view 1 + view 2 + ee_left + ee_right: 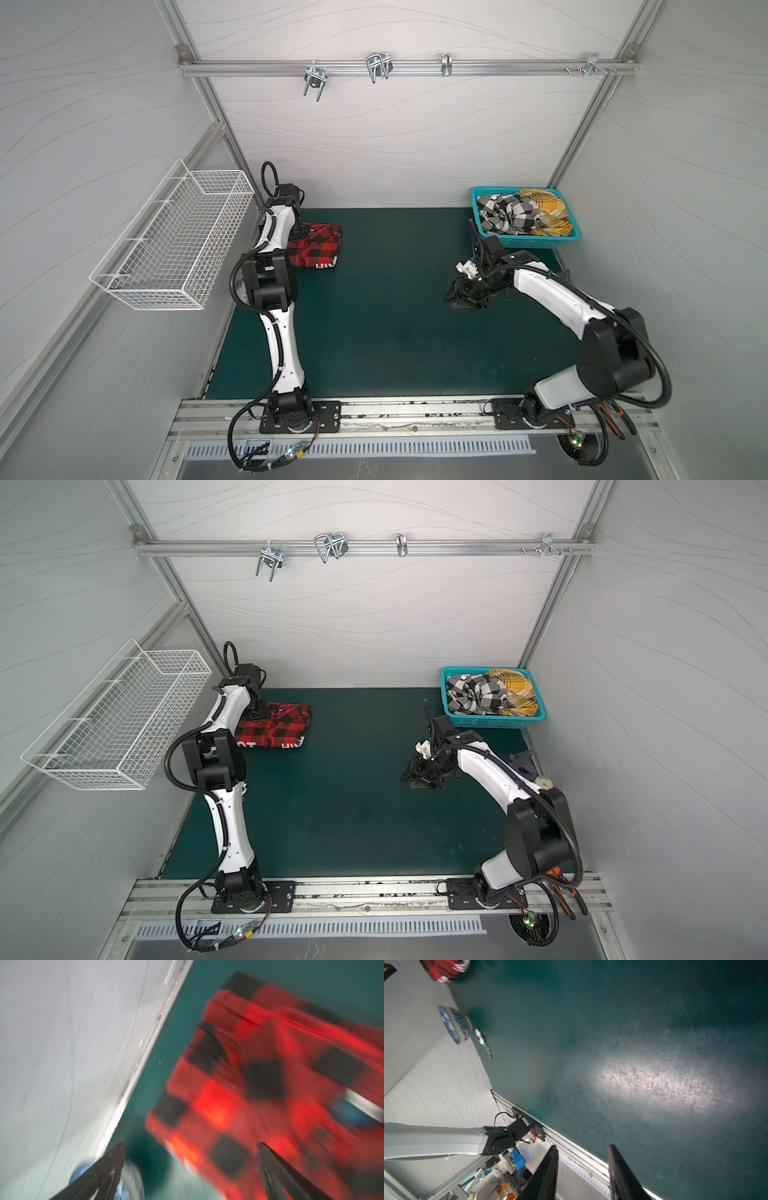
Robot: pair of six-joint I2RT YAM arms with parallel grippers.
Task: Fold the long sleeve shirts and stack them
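Left hand (189,1144) gapes empty over the folded red-and-black checked shirt (239,1088); right hand (583,1145) gapes too.

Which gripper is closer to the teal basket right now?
Right. The right gripper hangs open over bare mat, a little short of the basket on the robot's side. The left gripper is across the table, over the red shirt.

Red-and-black checked shirt (318,249) with white letters, black-and-white checked shirt (509,214), mustard-yellow plaid shirt (548,212), teal basket (528,242), dark green bench (395,332), white wire basket (166,266), blue-and-white patterned bowl (454,1023), white arms (284,357) with black joints
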